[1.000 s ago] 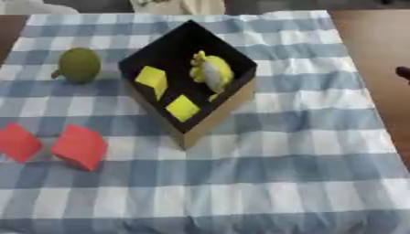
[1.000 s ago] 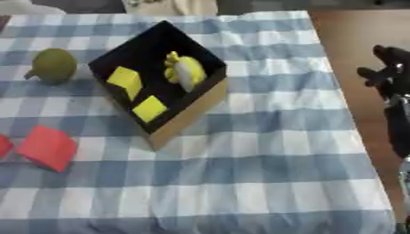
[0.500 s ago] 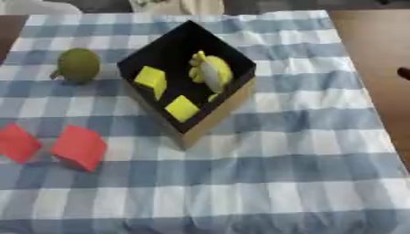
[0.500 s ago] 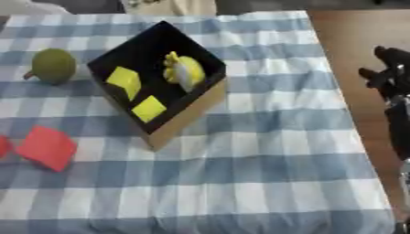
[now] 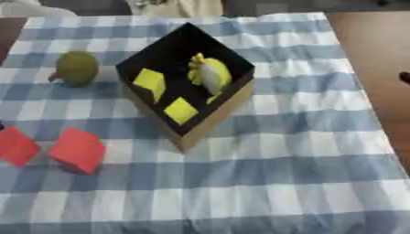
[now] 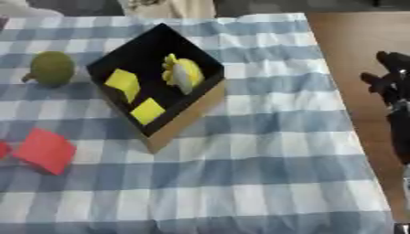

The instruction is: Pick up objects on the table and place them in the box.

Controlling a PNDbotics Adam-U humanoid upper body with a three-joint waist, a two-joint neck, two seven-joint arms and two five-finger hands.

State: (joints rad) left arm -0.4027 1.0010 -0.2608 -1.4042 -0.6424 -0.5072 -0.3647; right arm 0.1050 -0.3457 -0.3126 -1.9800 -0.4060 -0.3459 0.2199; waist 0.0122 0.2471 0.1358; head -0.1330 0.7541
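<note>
Left eye view
Your right hand [image 5: 404,77]: only a dark tip shows at the 3 o'clock edge, off the cloth; you cannot tell its fingers here.
Box [image 5: 210,125]: black inside, tan outside, sits corner-on near the middle of the blue checked tablecloth [image 5: 272,183].
Inside the box: two yellow blocks [image 5: 150,82] and a yellow-and-white thing [image 5: 210,75], perhaps a toy, too blurred to name.
Green round fruit [image 5: 76,67]: on the cloth at 9 o'clock from the box, apart from it.
Red blocks [image 5: 76,150]: two on the cloth at 8 o'clock from the box, the second one [image 5: 14,145] at the picture's edge.
In the way: nothing lies between the box and those things.
Writing: none readable.

Right eye view
Your right hand [image 6: 390,84]: black, at 3 o'clock, beyond the cloth's edge over brown floor [image 6: 352,41], fingers up and relaxed, unclenched, holding nothing, well apart from the box.
Forearm [image 6: 399,137]: runs down the right edge.
Left hand: only a dark tip shows, at the left edge of the left eye view.
</note>
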